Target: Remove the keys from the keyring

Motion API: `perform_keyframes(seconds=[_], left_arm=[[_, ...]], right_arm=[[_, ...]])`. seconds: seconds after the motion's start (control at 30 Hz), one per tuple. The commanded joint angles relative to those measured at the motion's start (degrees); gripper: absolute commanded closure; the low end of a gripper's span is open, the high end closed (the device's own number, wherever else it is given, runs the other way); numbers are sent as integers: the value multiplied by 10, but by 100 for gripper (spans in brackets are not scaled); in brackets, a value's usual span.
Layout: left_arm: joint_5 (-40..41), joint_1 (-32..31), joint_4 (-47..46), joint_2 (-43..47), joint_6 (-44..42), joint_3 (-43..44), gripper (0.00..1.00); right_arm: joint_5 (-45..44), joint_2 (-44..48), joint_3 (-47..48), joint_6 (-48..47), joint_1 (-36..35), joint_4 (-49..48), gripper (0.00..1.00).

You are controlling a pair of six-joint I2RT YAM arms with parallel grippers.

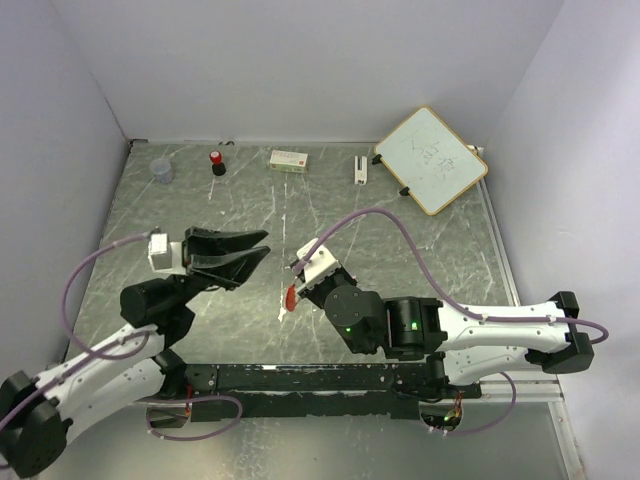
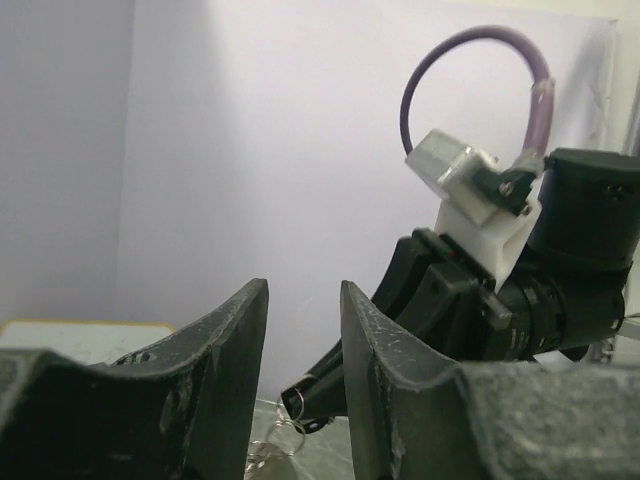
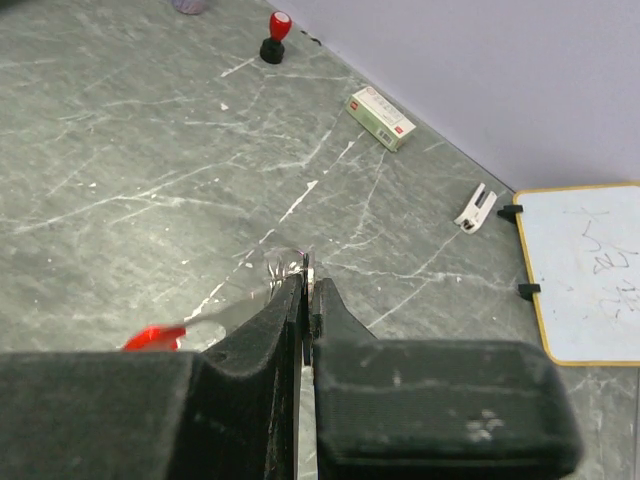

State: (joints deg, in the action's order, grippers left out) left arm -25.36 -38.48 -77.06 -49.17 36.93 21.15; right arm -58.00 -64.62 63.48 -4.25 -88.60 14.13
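Over a grey-green counter [image 1: 420, 250] veined with white like marble, my right fingers [image 3: 285, 315], black and rough-grained, are pinched tight on the thin wire keyring [image 2: 291, 401] near the counter's middle. The keys [image 2: 268, 445] hang just under the ring as small silvery glints, too small for me to make out their teeth. A glossy red tag [image 3: 155, 338] on a clear strip sits beside them. My left fingers [image 2: 235, 340], curved black wedges with scuffed faces, stand partly apart with nothing between them, tilted upward, pointing above the ring from close by. Along the far wall are a clear cup [image 1: 161, 170] whose contents I cannot tell, a red-handled black stamp [image 1: 217, 161], a small white-and-green box [image 1: 288, 159] and a white clip [image 1: 360, 169]. A wood-framed whiteboard [image 1: 431, 160] stands propped up in the right corner.
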Motion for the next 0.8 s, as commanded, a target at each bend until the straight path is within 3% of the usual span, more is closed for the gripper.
perform_keyframes(seconds=[0.0, 0.17, 0.37, 0.47, 0.77], left_arm=[[69, -3, 153, 80, -86, 0, 54], [92, -3, 252, 119, -141, 21, 53], [27, -3, 331, 68, -205, 70, 55], [1, -3, 346, 35, -226, 85, 48], [-26, -2, 391, 10, -304, 101, 52]], right_arm=[[-25, 9, 2, 8, 0, 4, 100], [-26, -3, 16, 1, 0, 10, 100], [-27, -11, 31, -10, -1, 6, 100], [-26, -13, 32, -14, -1, 1, 100], [-22, -13, 29, -25, -1, -14, 100]])
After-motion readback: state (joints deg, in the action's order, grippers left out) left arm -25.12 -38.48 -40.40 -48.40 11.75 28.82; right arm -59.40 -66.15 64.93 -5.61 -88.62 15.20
